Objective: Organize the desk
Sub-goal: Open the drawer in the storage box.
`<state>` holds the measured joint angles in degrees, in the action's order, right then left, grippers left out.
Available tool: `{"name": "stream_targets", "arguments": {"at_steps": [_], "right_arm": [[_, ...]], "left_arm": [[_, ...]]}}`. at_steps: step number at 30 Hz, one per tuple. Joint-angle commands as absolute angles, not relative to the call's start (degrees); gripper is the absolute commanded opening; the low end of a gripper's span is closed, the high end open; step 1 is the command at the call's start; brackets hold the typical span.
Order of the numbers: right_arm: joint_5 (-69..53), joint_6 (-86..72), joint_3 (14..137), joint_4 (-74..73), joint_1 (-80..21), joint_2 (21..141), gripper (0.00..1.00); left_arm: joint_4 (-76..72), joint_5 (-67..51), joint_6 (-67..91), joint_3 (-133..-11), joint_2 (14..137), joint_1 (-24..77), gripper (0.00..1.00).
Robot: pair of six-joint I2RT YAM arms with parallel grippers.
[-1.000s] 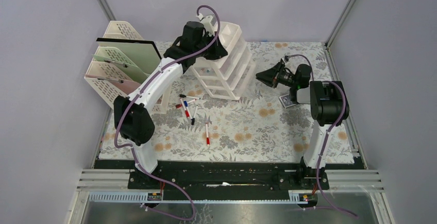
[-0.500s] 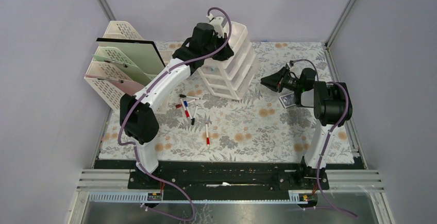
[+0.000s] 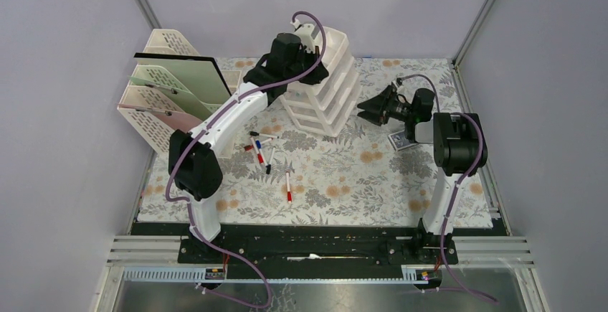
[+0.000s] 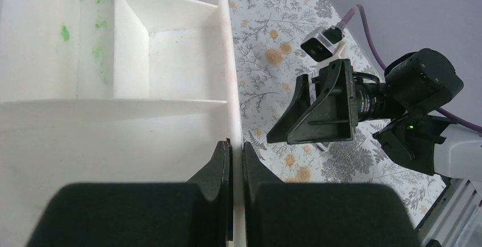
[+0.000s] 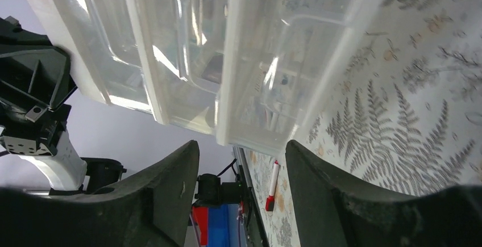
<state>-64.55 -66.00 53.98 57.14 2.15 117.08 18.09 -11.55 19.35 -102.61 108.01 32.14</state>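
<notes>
Left pincer (image 4: 236,162): fingers pressed together on the thin upper rim of the white plastic drawer unit (image 4: 170,59), with the wall edge-on between the pads. The divided top tray lies directly beside the pincer. It has green smudges and no contents visible. Judgement: a rim grip gives a handle for dragging or turning the whole unit, not for opening a drawer.

Right pincer (image 5: 241,153): fingers apart, nothing held. The unit's clear drawer fronts sit just beyond the fingertips, and no contact is visible. Judgement: it stands off at the front face, ready to steady the unit or take a drawer pull.

Below both pincers lies the cloth-covered tabletop with grey fern and orange flower print (image 3: 358,176). The unit stands on it at an angle to the rails, and I cannot tell whether its base is lifted.

Further out, on the near side of the left pincer, loose red- and blue-capped marker pens (image 3: 288,187) lie scattered on the cloth. Judgement: they are not yet sorted.

Well apart on the left pincer's outer side, a cream lattice file rack (image 3: 154,115) holds flat sheets.
</notes>
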Motion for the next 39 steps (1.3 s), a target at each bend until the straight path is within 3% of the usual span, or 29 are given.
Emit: {"name": "stream_targets", "arguments": {"at_steps": [1, 15, 30, 39], "right_arm": [[-65.42, -70.90, 59.39, 65.14, -1.26, 118.64, 0.65], [-61.48, -62.05, 62.55, 53.85, -4.06, 119.71, 0.67], [-58.39, -43.03, 66.22, 40.44, -1.96, 113.65, 0.70], [-59.57, -55.46, 60.78, 56.10, -2.55, 113.56, 0.71]], "left_arm": [[22.67, -14.86, 23.17, -96.87, 116.63, 32.21, 0.00], [22.99, -15.97, 24.78, -96.73, 115.42, 31.75, 0.00], [28.74, -18.79, 27.77, -108.78, 111.27, 30.39, 0.00], [27.54, -19.22, 32.55, -108.39, 106.64, 29.58, 0.00]]}}
